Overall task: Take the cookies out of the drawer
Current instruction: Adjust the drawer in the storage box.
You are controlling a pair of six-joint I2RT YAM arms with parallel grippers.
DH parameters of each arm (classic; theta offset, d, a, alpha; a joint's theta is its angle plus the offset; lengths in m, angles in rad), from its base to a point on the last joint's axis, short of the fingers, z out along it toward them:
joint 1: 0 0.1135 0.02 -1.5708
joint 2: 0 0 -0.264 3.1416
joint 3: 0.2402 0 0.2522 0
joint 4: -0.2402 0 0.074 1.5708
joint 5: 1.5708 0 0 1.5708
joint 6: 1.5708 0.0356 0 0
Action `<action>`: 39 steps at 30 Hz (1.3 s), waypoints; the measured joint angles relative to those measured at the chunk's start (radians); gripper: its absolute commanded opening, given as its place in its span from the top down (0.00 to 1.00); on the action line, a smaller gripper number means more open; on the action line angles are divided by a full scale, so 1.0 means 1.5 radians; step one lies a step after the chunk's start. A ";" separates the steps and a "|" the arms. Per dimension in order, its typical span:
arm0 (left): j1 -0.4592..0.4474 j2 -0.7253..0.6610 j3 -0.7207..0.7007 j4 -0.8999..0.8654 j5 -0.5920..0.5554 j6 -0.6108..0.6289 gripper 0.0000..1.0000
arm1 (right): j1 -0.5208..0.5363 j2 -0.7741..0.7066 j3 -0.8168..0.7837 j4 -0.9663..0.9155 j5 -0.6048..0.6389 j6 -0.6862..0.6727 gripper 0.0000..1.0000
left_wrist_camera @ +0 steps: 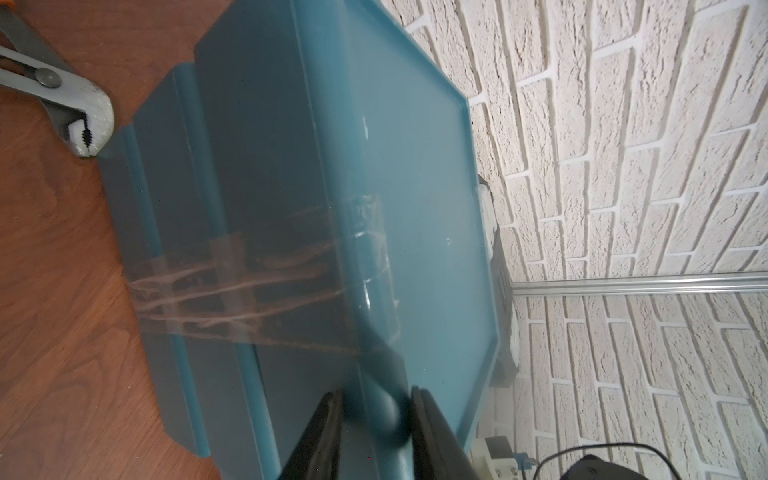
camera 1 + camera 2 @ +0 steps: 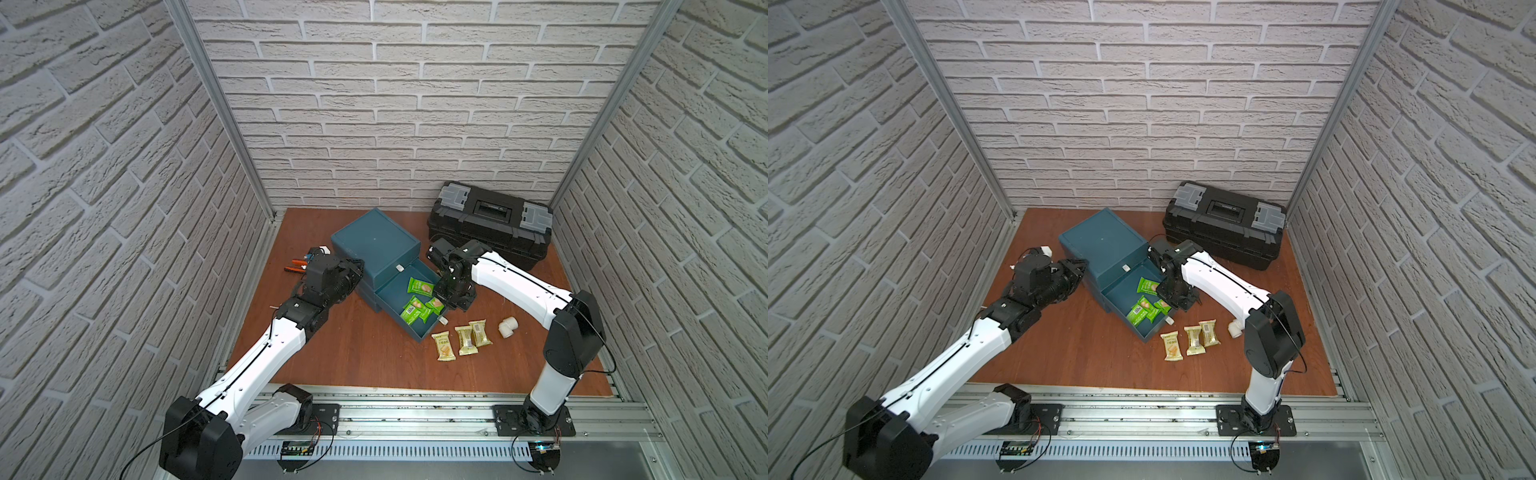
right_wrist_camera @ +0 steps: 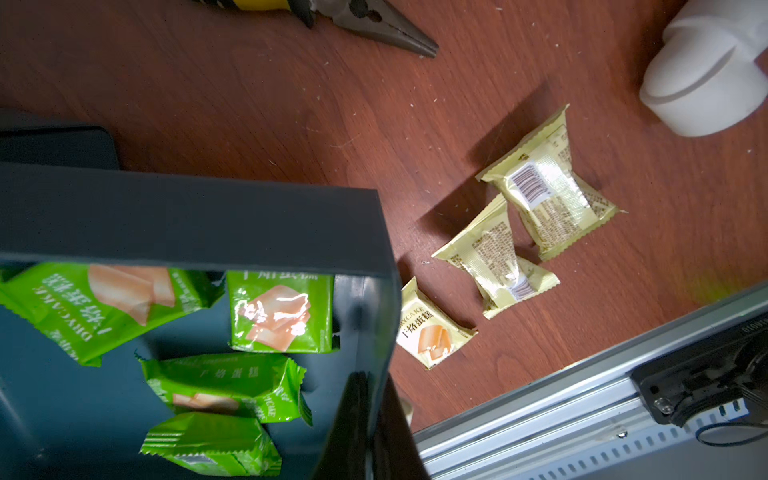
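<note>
Several bright green cookies lie in the pulled-out teal drawer. Three pale gold cookies lie on the board just past the drawer's front. My right gripper is shut, its tips at the drawer's front wall by the white handle; I cannot tell whether it pinches the wall. My left gripper is shut on a corner edge of the teal cabinet.
A black toolbox stands at the back right. A white pipe elbow lies right of the gold packets. Orange-handled pliers lie left of the cabinet, and yellow-handled pliers near the drawer's right side. Clear tape crosses the cabinet's side.
</note>
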 measured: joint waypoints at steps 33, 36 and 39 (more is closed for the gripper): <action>0.000 -0.002 -0.003 0.004 0.000 0.000 0.69 | 0.006 -0.007 0.014 0.022 -0.061 -0.022 0.68; 0.000 -0.002 -0.003 0.004 0.000 0.000 0.69 | 0.006 -0.028 0.014 0.024 -0.046 -0.050 0.61; 0.000 -0.002 -0.003 0.004 0.000 0.000 0.69 | 0.006 -0.068 0.010 0.035 -0.023 -0.094 0.45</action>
